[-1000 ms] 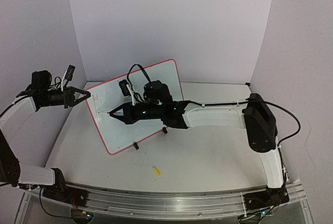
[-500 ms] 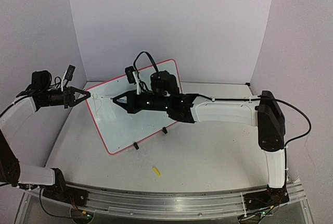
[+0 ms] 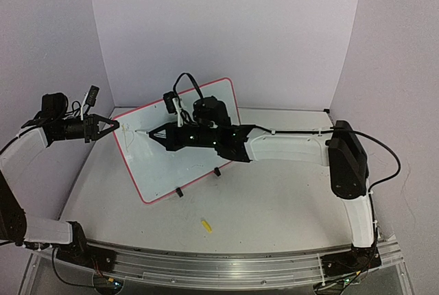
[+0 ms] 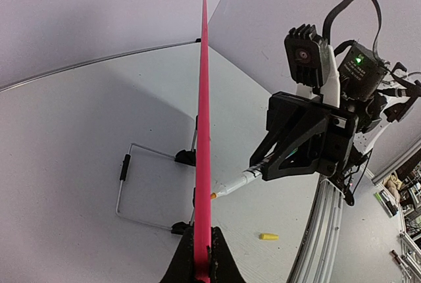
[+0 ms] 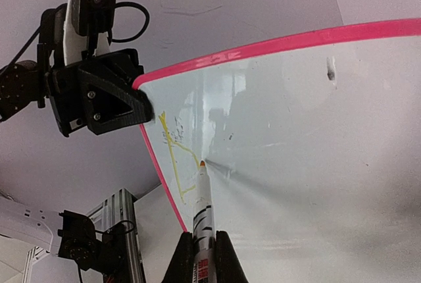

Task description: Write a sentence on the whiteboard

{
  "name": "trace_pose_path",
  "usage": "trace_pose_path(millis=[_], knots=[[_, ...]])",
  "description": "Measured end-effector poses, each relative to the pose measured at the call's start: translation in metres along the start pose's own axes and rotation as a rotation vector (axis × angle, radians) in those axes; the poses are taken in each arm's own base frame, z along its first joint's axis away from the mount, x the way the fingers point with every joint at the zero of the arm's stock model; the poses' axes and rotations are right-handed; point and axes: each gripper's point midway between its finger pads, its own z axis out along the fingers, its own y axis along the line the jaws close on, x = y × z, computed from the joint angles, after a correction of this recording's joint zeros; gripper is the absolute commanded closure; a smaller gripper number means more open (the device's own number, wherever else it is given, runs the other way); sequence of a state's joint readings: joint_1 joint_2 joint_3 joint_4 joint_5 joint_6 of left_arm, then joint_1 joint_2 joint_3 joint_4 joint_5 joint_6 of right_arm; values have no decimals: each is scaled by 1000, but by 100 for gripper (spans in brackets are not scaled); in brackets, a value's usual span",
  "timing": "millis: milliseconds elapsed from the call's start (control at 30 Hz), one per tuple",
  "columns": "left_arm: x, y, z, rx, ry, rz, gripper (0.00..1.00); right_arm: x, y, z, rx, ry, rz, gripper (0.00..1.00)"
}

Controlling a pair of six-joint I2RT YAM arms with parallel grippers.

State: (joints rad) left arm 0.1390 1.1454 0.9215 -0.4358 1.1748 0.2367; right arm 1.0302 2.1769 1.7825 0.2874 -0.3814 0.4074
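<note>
The whiteboard (image 3: 195, 164) stands tilted on the table, white with a pink-red border and black clip feet. My left gripper (image 3: 115, 127) is shut on its upper left edge, and the left wrist view shows the pink edge (image 4: 202, 118) clamped between the jaws (image 4: 202, 260). My right gripper (image 5: 201, 257) is shut on a white marker (image 5: 202, 197). Its orange tip touches the board face beside yellow strokes (image 5: 172, 148) near the left border. From above, the right gripper (image 3: 156, 132) points left across the board.
A yellow marker cap (image 3: 206, 225) lies on the table in front of the board, also seen as the cap (image 4: 268, 236) in the left wrist view. A wire stand (image 4: 141, 184) props the board from behind. Purple walls enclose the table on three sides.
My right arm has carried the marker up and slightly right on the board, bringing the tip to the yellow strokes. The left arm and the board have stayed put.
</note>
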Motion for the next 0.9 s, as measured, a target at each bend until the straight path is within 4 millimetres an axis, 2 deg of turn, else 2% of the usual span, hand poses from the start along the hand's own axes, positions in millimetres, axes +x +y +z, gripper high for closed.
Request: trace_pose_path(millis=[467,900], knots=[[0,1,0,-7,1,-1,100,-5,-9,0,48,-23,6,100],[0,5,0,-26,4,-8,100,13,-19,-4,73,-3,21,100]])
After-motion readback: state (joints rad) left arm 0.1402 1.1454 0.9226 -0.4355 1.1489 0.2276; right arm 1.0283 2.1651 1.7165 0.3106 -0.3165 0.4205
